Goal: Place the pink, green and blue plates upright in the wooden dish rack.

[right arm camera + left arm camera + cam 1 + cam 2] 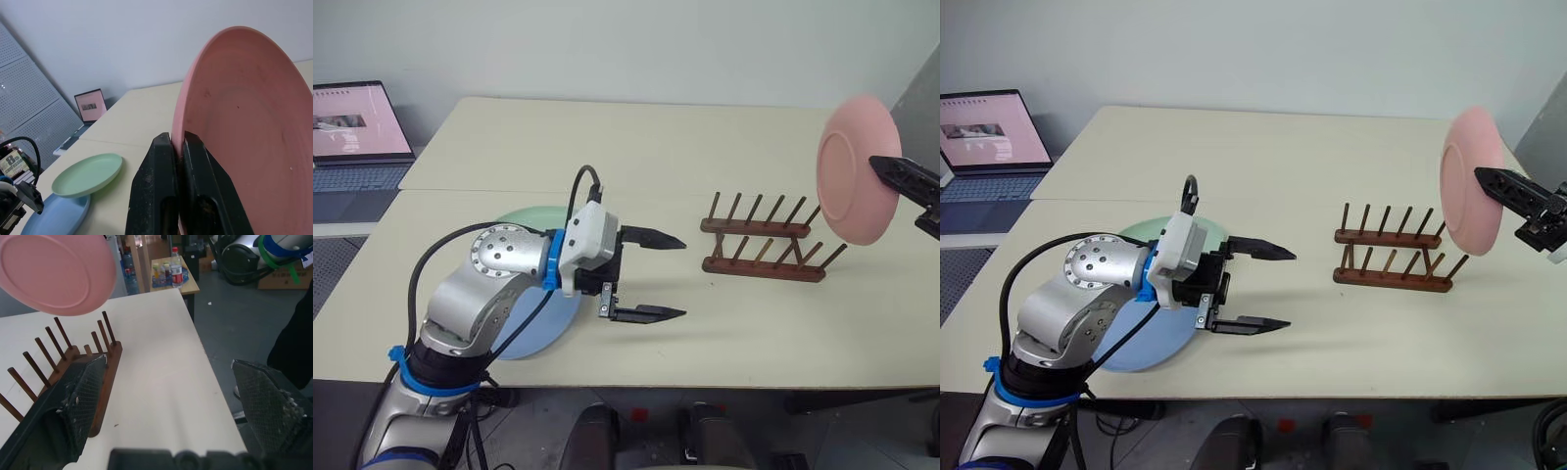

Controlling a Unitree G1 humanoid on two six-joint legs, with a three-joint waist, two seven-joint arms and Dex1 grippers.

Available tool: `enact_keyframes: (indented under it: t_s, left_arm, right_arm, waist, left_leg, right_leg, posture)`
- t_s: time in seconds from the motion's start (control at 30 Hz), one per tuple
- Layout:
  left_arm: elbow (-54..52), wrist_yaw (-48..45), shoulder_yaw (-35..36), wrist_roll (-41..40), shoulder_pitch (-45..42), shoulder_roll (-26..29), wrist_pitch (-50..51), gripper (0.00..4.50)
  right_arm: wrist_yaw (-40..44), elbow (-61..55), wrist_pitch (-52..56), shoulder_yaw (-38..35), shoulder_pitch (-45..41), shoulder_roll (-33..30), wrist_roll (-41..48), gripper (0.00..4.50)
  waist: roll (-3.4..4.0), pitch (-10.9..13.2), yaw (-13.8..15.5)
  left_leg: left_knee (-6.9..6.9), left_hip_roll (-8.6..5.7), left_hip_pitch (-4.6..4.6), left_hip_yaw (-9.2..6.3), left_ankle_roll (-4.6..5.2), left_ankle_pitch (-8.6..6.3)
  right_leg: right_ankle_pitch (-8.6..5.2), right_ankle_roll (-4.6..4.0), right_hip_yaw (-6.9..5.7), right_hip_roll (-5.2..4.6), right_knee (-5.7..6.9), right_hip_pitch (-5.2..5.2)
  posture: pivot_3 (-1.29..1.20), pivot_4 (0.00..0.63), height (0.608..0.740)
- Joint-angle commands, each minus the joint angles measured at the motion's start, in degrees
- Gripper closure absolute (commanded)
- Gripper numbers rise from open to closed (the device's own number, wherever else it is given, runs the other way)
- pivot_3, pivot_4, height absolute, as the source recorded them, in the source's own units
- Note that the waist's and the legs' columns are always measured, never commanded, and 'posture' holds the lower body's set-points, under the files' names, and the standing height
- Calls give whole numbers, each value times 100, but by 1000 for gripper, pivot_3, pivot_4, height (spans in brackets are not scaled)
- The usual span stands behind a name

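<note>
Cream tabletop fills mid-frame (pixel 636 147), the wooden dish rack (pixel 766 243) right of centre. At the right edge, the right gripper (pixel 881 166) pinches the pink plate's (pixel 854 171) rim, holding it upright above the rack. The left gripper (pixel 658 276), fingers wide apart, hovers centre-left beside the green plate (pixel 88 174) and blue plate (pixel 56 215).

Two head cameras look down over the worktop (pixel 705 147) from above; each wrist camera peers close along its own claw. All share the pink plate (pixel 857 171).
</note>
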Motion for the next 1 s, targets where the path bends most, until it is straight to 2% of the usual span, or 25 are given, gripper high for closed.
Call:
enact_keyframes:
  t_s: [0.03,0.43,0.77,1.0]
  left_arm:
    - [-58,92,58,-139,-129,-113,17,0]
    - [-32,369,157,-369,-294,-366,255,0]
    - [-41,375,138,-283,-232,-236,176,0]
    - [4,351,51,-233,-268,-267,134,0]
  right_arm:
    - [3,146,-206,-39,-27,-142,169,4473]
    - [88,756,-384,256,-5,-154,72,4473]
    - [-272,532,-357,127,-331,-477,920,4473]
    - [-440,480,-426,203,150,-425,1139,4473]
  waist:
    - [0,0,0]
    - [0,0,-2]
    - [2,-1,-7]
    - [2,-1,8]
  left_leg:
    - [0,0,0,0,1,-1]
    - [1,-1,-8,1,13,-8]
    - [-3,10,-17,0,38,-23]
    - [0,8,-33,-1,47,-29]
  right_leg:
    - [0,0,0,0,-1,0]
    - [3,5,1,11,-21,1]
    - [19,30,2,33,-44,-2]
    - [20,31,1,31,-61,-2]
  posture:
    - [0,150,733]
    - [0,150,733]
    - [0,150,733]
    - [0,150,733]
